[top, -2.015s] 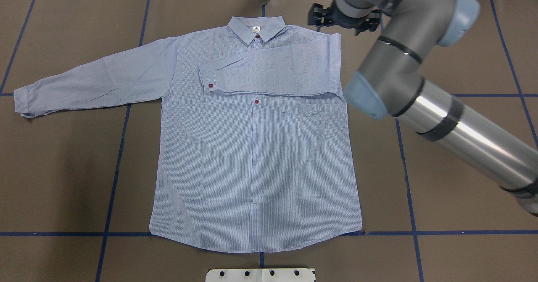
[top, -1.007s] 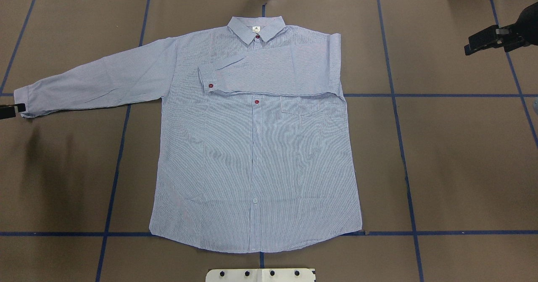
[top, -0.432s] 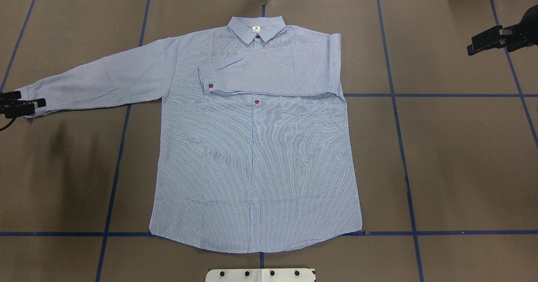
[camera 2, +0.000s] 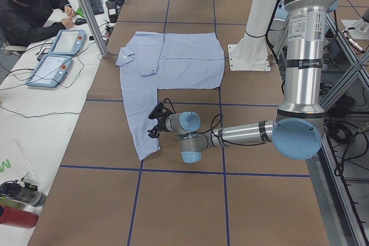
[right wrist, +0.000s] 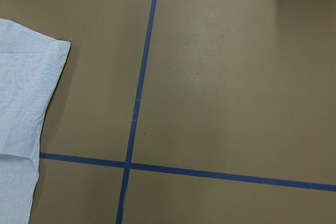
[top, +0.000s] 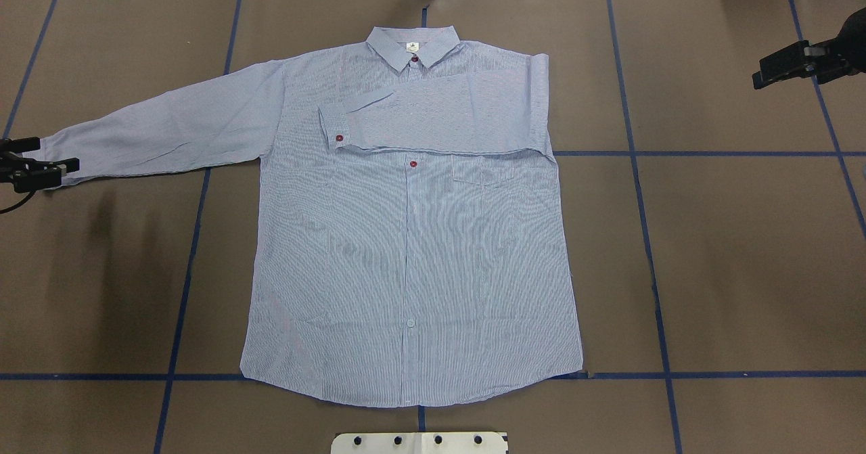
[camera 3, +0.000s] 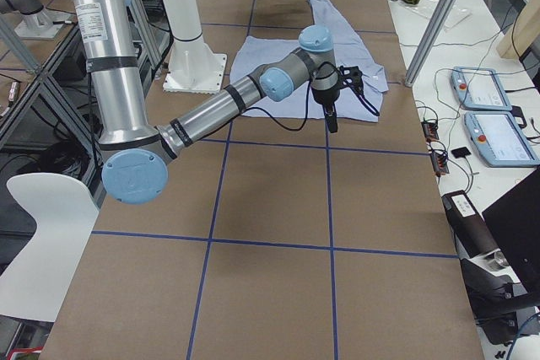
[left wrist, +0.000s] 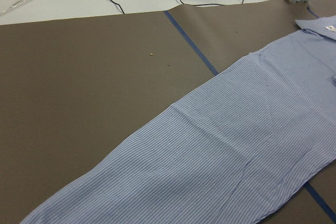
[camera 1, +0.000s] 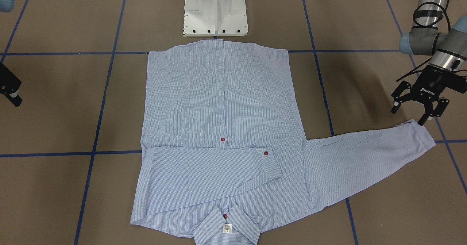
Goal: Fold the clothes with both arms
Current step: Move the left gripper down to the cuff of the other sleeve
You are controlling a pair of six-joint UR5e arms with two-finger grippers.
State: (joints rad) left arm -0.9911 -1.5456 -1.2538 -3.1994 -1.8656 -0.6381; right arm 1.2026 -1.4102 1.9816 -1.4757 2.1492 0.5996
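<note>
The brown table, crossed by blue tape lines, carries the light blue striped shirt, which lies flat and front-up between the two end effectors. The left arm reaches low across the table, and the right arm stretches out on the other side. One sleeve runs straight out from the shirt to the left end effector, whose jaws stand wide apart and hold nothing. One fingertip is right at the edge of the cuff, though contact cannot be judged. The other sleeve is folded across the chest, on the side nearer the right end effector. That end effector hangs well apart from the shirt, and its jaws are wide open. The collar lies between the two end effectors, with a dark red button on the placket just below the folded sleeve.
</note>
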